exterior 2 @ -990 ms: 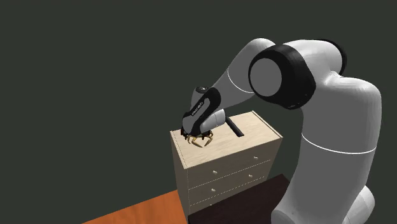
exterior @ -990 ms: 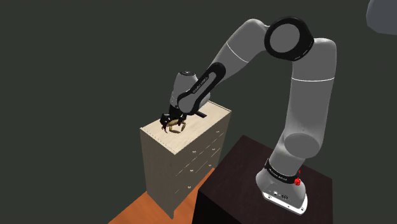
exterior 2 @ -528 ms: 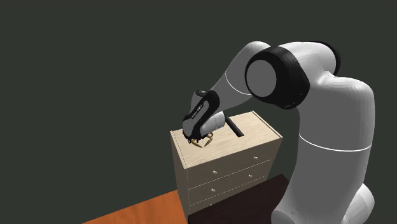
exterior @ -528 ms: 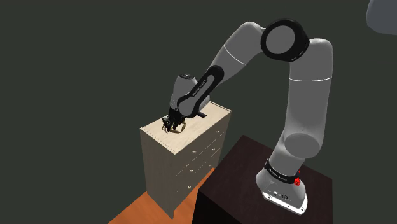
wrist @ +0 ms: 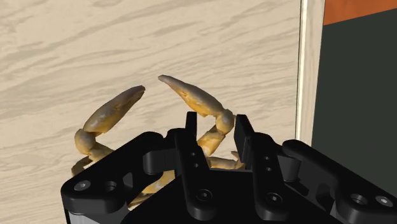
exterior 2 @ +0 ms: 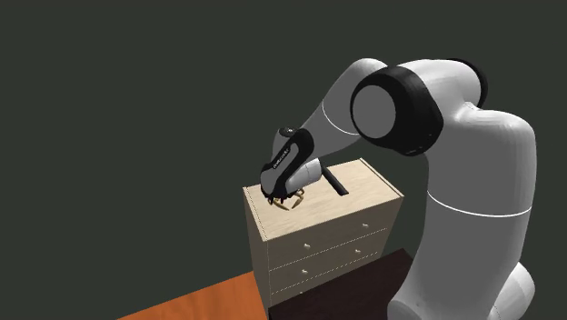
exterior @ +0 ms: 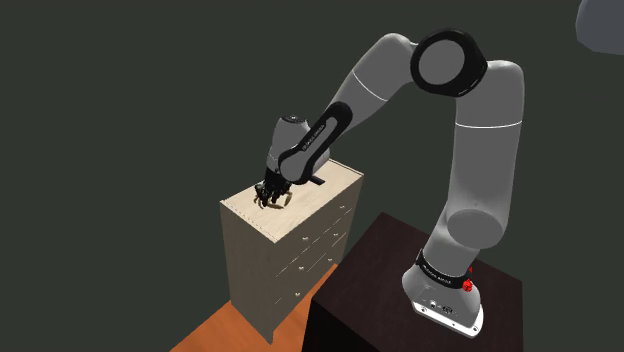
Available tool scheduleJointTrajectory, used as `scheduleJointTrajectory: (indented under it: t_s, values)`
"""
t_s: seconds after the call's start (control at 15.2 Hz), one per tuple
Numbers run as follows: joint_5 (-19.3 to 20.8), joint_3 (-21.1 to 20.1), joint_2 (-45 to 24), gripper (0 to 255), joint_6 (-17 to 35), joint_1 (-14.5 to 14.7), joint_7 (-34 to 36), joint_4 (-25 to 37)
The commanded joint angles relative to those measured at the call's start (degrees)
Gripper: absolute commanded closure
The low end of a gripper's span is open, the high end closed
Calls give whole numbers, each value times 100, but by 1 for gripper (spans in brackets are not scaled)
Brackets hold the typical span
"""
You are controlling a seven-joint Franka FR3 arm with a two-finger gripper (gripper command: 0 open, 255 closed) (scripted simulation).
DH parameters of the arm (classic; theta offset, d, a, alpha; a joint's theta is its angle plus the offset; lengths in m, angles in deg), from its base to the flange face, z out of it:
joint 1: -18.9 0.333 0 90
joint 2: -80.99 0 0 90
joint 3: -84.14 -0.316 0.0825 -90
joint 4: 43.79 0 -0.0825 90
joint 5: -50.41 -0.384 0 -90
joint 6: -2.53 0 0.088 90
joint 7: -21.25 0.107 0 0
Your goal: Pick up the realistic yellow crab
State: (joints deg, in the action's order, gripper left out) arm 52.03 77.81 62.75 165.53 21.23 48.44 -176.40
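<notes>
1. Where the white arm (exterior: pixel 480 150) bends down and away from its dark stand (exterior: pixel 400 290), the pincer (exterior: pixel 268 192) sits low over the top of a pale wood-grained chest of drawers (exterior: pixel 290 250).
2. The yellow-brown crab (exterior: pixel 275 201) is on that top, directly under the pincer and towards the end nearest the shoulder view's left.
3. From the second exterior view, the pincer (exterior 2: pixel 280 194) covers most of the crab (exterior 2: pixel 291 203) - just a few curved legs peek out beneath it.
4. In the wrist view the two black fingers (wrist: pixel 191 143) stand close together, and the pincer (wrist: pixel 217 124) is clamped on the crab (wrist: pixel 197 98), with one jointed limb pinched between them.
5. Two pale claws curve out beyond the fingertips, their tips pointing towards each other above the wood grain.
6. Whether the crab's body rests on the wood or hangs just clear of it cannot be told.
7. A black bar (exterior 2: pixel 338 185) lies flat on the chest of drawers (exterior 2: pixel 318 241), behind the pincer and apart from the crab.
8. An orange-brown floor (exterior: pixel 210 330) shows beside the chest's base - the wrist view catches a strip of it past the top's edge.
</notes>
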Motion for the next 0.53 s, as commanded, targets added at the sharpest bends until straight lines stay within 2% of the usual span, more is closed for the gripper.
scheduleJointTrajectory:
  t_s: [0.0,0.46]
  values:
    - [-24,-21,114,255,-97,-16,-17,-19]
    - [-133,-90,594,255,-587,-69,-86,-7]
